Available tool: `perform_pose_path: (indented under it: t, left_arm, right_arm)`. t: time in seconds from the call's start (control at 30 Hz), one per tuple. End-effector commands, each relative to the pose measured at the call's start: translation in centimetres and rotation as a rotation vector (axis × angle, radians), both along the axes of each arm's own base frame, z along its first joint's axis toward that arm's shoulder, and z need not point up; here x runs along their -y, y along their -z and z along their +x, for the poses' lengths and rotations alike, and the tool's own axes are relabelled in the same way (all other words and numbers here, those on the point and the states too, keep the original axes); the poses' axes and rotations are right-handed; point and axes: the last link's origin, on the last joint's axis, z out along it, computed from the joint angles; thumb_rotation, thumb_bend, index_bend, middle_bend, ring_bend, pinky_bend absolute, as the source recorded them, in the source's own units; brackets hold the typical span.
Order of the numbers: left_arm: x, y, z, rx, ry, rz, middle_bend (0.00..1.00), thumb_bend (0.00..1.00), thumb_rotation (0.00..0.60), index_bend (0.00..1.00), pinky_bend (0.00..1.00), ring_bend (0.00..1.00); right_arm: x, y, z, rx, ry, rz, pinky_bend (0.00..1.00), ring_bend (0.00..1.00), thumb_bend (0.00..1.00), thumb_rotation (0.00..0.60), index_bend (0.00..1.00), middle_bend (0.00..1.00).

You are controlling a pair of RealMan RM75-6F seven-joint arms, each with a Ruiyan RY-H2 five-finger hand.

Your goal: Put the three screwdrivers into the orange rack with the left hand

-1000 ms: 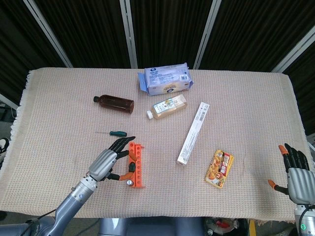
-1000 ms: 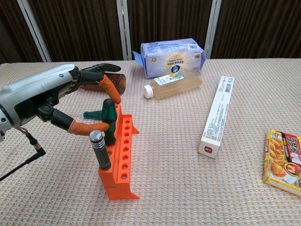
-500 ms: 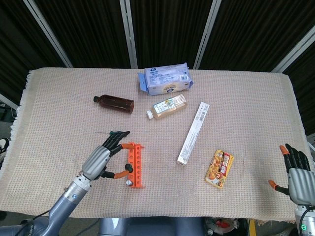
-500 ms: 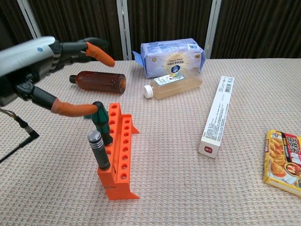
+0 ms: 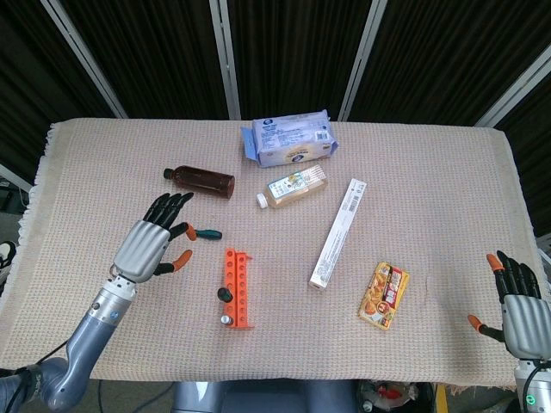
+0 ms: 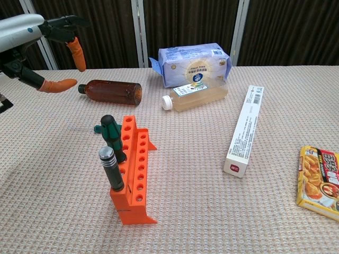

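The left hand (image 5: 151, 243) hangs above the woven beige cloth covering the bench (image 5: 103, 163), its black, orange-tipped fingers (image 5: 172, 205) spread wide and holding nothing. Just right of those fingers lies a slim green-handled screwdriver (image 5: 204, 232), flat on the cloth, its shaft hidden under the hand in the head view. Further right and nearer the robot stands the ribbed orange plastic rack (image 6: 135, 172), with a green-handled screwdriver (image 6: 112, 137) and a black one with a silver cap (image 6: 110, 168) upright in its holes. Beyond the fingers lies a brown plastic bottle (image 5: 203, 181) on its side. The right hand (image 5: 519, 297), cut off at the frame edge, shows its fingers apart and empty.
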Motion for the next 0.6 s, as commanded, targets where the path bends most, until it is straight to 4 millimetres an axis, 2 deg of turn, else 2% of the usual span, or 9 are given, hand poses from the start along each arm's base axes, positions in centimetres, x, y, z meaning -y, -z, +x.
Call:
perform_pose_path:
  t: [0.03,0.2,0.47,0.6]
  left_arm:
    - [-2.9,0.7,-0.2,-0.365,0.033,0.075,0.0,0.35,0.6,0.46,0.0,0.0]
    - [-4.2,2.1,0.4,-0.508,0.065,0.08,0.0,0.33,0.6,0.44,0.0,0.0]
    - [-6.4,5.7,1.7,-0.695,0.115,0.081,0.0,0.26,0.6,0.4,0.0,0.0]
    - [-7.3,7.7,2.0,-0.781,0.15,0.104,0.0,0.25,0.6,0.38,0.0,0.0]
  right_arm:
    - [-0.1,0.0,0.1,-0.001,-0.002,0.0,0.0,0.0,0.0,0.6,0.0,0.0]
    - [-0.1,-0.1,0.2,0.0,-0.006,-0.003,0.0,0.0,0.0,0.6,0.0,0.0]
    - [-0.4,-0.4,0.0,0.002,0.003,-0.015,0.0,0.0,0.0,0.6,0.0,0.0]
    - [-0.5,-0.5,-0.2,0.002,0.01,-0.02,0.0,0.0,0.0,0.6,0.0,0.0]
